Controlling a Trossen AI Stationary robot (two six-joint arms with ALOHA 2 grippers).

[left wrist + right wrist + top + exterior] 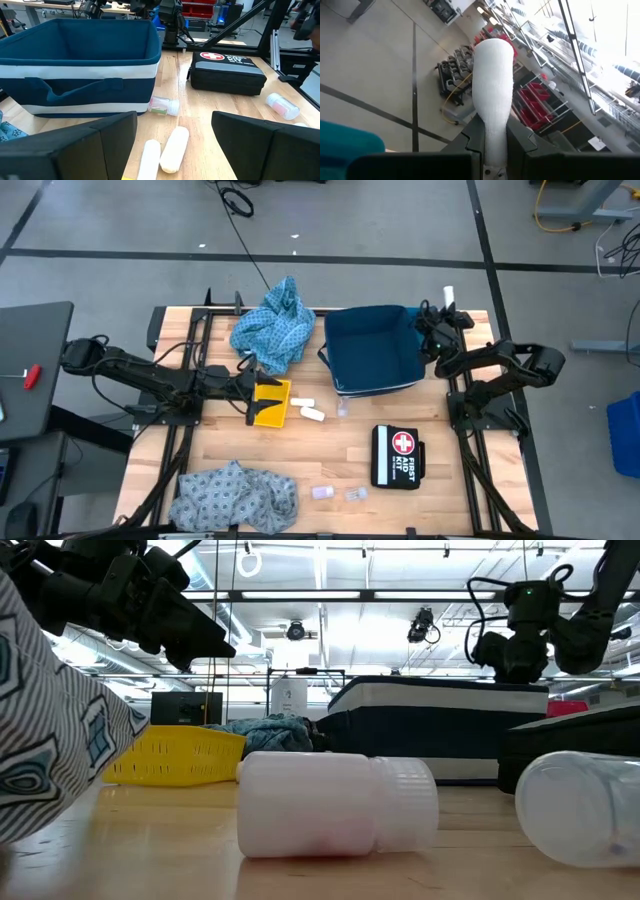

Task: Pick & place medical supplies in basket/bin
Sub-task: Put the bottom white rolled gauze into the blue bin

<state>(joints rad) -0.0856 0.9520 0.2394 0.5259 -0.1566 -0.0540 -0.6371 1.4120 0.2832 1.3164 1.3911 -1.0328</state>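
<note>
white gauze roll point(492, 95) clenched upright in right gripper point(447, 308), at far right corner of blue bin point(372, 348). swing inward over the bin opening before releasing. left gripper point(262, 385) open near two rolls point(165, 152).

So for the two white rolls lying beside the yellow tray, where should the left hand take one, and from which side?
Take the outer white roll across its middle, coming straight down from above. It lies flat on the table beside its twin, so the fingers should straddle its narrow width. The left hand hovers open near the yellow tray; the right hand already holds a roll.
</note>
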